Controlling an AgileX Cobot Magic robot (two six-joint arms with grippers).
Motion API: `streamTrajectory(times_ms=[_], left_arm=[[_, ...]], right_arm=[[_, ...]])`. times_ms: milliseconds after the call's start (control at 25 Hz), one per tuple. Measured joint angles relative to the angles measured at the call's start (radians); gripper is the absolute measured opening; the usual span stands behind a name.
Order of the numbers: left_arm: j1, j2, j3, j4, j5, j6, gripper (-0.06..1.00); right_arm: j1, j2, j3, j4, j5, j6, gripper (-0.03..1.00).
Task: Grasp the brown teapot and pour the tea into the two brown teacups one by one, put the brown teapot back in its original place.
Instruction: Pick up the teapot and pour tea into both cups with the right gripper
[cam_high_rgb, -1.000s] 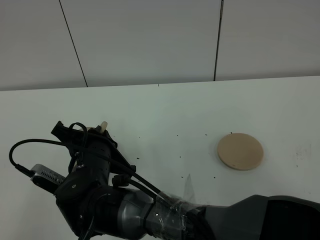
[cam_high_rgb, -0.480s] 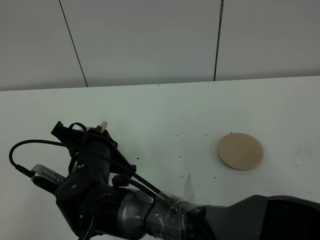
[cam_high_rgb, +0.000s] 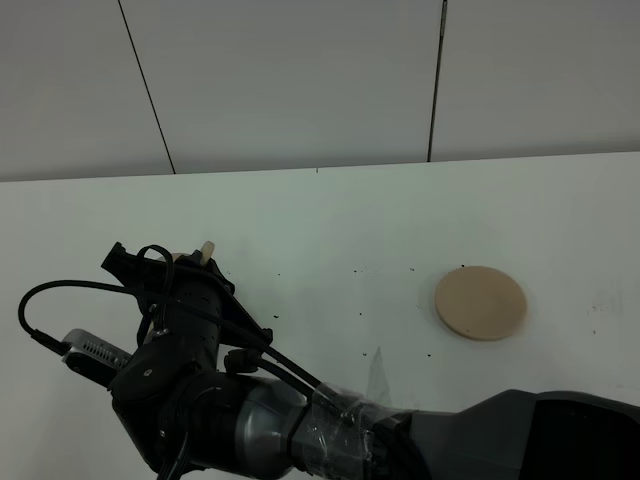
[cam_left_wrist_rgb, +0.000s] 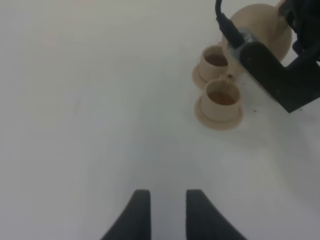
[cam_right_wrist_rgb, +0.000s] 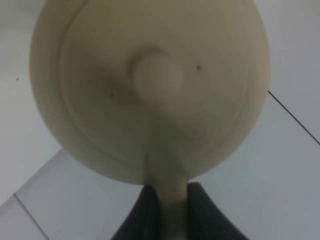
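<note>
In the left wrist view the brown teapot (cam_left_wrist_rgb: 260, 25) is tilted, its spout over the nearer of the two brown teacups (cam_left_wrist_rgb: 221, 99). The other teacup (cam_left_wrist_rgb: 215, 60) stands just behind. Each sits on a small saucer and both hold brown tea. My right gripper (cam_left_wrist_rgb: 270, 70) is shut on the teapot's handle (cam_right_wrist_rgb: 172, 210). The lid and its knob (cam_right_wrist_rgb: 157, 75) fill the right wrist view. In the exterior high view my right arm (cam_high_rgb: 185, 300) hides the cups, and only a tan tip of the teapot (cam_high_rgb: 205, 249) shows. My left gripper (cam_left_wrist_rgb: 167, 210) is open and empty, well short of the cups.
The flat round tan disc (cam_high_rgb: 480, 302) lies bare on the white table (cam_high_rgb: 330, 220) at the right, far from the teapot. The right arm's black cables (cam_high_rgb: 40, 300) loop out at the left. A panelled wall stands behind the table.
</note>
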Motion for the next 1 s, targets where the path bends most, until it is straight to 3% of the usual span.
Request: streamTrajectory(times_ms=[1000], left_arm=[[0.0,0.0,0.0,0.0,0.0,0.0,0.24]], right_arm=[[0.0,0.0,0.0,-0.016,0.0,-0.001,0.09]])
